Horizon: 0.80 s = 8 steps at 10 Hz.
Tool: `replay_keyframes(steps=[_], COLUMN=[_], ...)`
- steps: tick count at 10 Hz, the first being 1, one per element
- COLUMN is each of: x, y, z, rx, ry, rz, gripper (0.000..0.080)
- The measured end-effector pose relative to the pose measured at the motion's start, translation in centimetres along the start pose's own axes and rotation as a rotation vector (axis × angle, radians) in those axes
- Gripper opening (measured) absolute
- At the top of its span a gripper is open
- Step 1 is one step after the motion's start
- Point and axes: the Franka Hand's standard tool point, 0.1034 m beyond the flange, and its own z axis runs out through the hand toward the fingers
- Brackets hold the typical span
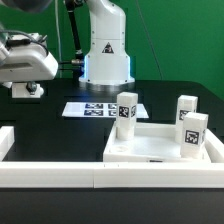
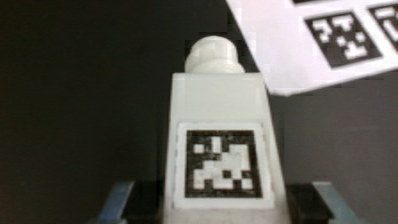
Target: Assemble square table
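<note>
The square table's white top [image 1: 150, 152], a tray with a raised rim, lies at the exterior view's right. Three white tagged legs stand upright on it: one at its far left corner [image 1: 126, 115], one at the far right [image 1: 186, 108], one nearer on the right [image 1: 193, 135]. My gripper [image 1: 29, 89] hangs well above the table at the exterior view's left, away from the top. In the wrist view, my gripper [image 2: 217, 205] is shut on another white leg [image 2: 219, 120]. That leg's tag faces the camera and its rounded peg end points away from the fingers.
The marker board [image 1: 97, 109] lies flat in front of the robot base [image 1: 106, 60], and its corner shows in the wrist view [image 2: 329, 35]. A long white rail [image 1: 50, 176] runs along the front edge, with a short piece at the left [image 1: 5, 140].
</note>
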Motion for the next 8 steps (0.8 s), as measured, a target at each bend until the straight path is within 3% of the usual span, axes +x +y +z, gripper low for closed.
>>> replay_keyframes(steps=[2, 3, 5, 8], x=[1.4, 1.8, 3.6, 4.3], y=[-4.9, -7.1, -12.7, -12.4], z=[-3.8, -5.4, -9.1, -9.3], rx=[-0.035, -0.019, -0.03, -0.061], ry=[0.141, 0.2, 0.382, 0.609], rz=[-0.012, 0.016, 0.075, 0.032], gripper=[0.0289, 0.0289, 0.029, 0.029])
